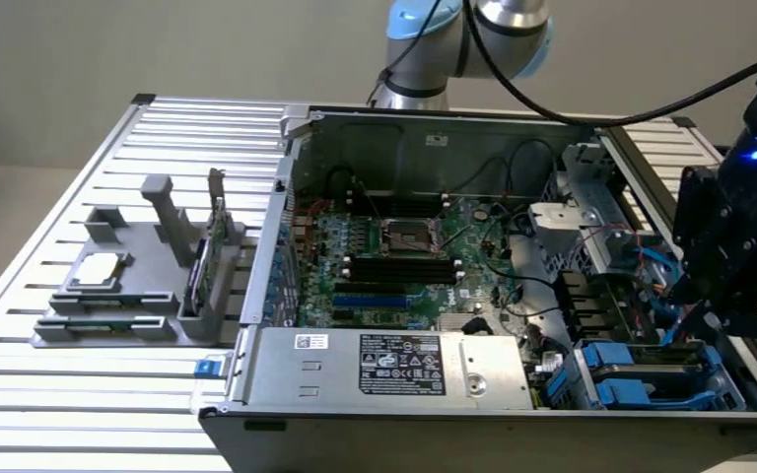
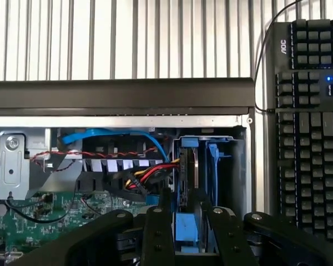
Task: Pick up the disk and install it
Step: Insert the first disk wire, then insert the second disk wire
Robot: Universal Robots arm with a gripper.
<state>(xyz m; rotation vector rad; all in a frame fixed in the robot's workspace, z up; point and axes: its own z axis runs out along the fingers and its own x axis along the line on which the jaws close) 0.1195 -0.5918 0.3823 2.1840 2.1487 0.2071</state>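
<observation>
The disk (image 2: 187, 166) stands on edge in the drive cage at the corner of the open computer case (image 1: 287, 197). It shows as a dark metal edge with bright blue rails at its end and side. My gripper (image 2: 182, 197) reaches down over it, one black finger to each side, and is not yet shut on the disk. In the exterior view my gripper (image 1: 710, 320) hangs over the drive bays at the case's right end, and the disk shows in the cage below it.
A black keyboard (image 2: 311, 127) lies just outside the case wall beside the cage. Red, yellow and blue cables (image 2: 150, 174) run close to the disk. Another blue-railed drive tray (image 1: 642, 379), the power supply (image 1: 398, 365) and motherboard (image 1: 392, 256) fill the case. A grey parts fixture (image 1: 129, 286) sits at the exterior view's left.
</observation>
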